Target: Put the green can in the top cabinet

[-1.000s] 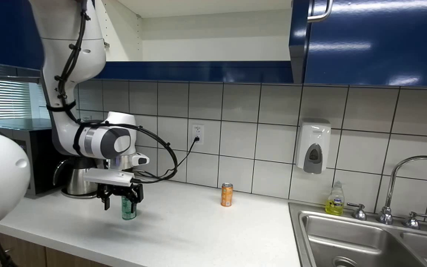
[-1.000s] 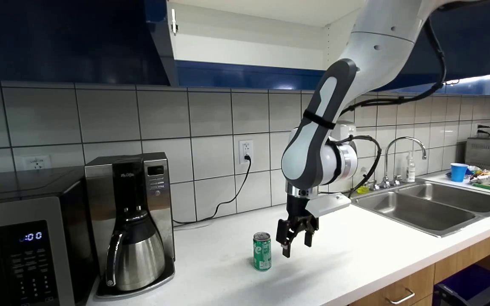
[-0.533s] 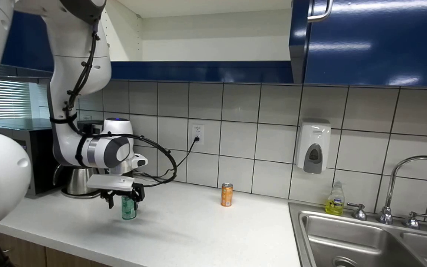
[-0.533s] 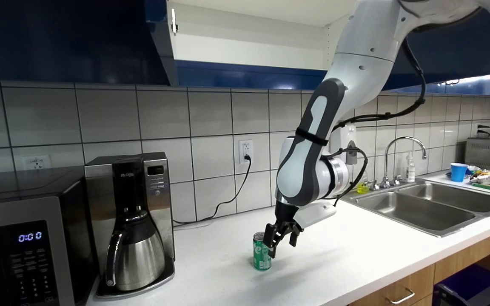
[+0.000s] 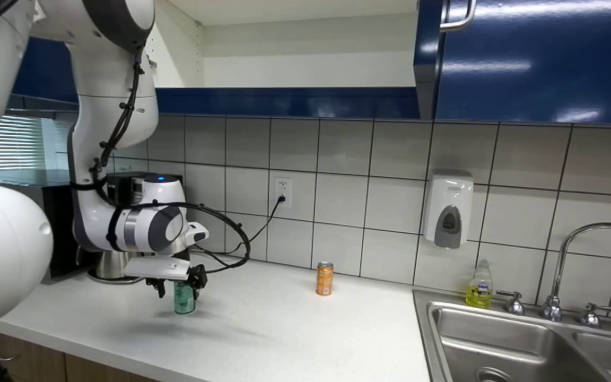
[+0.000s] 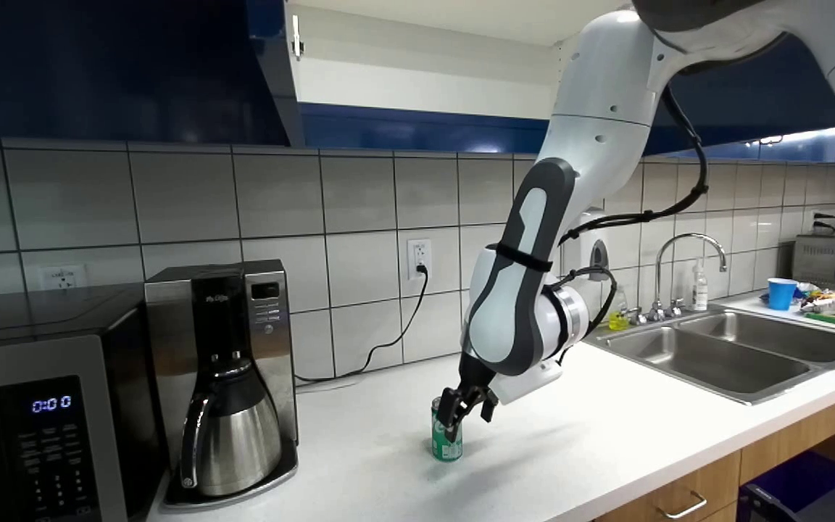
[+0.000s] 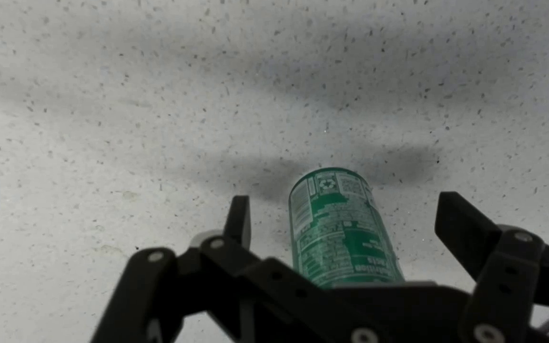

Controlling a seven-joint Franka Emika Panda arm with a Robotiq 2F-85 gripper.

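1. The green can [image 7: 346,233] stands upright on the table [image 5: 284,339], well apart from and lower than the top cabinet [image 5: 311,66].
2. State of the tool [image 7: 344,205]: fingers spread, nothing pinched; wrist view shows a gap each side of the can, wider at picture right. Finger height against it: tips below its top.
3. Handling, judged: smooth thin metal, fairly slippery; firm if full, easily dented if empty. Fill not visible, so weight uncertain.
4. Hold, judged: level squeeze across mid-body, below the rim, modest force, can kept upright.
5. Count: one green can, one orange can [image 5: 324,278], one coffee maker [image 6: 223,380], one soap dispenser [image 5: 449,209], one yellow soap bottle [image 5: 479,291], one sink [image 5: 488,339] with two basins.
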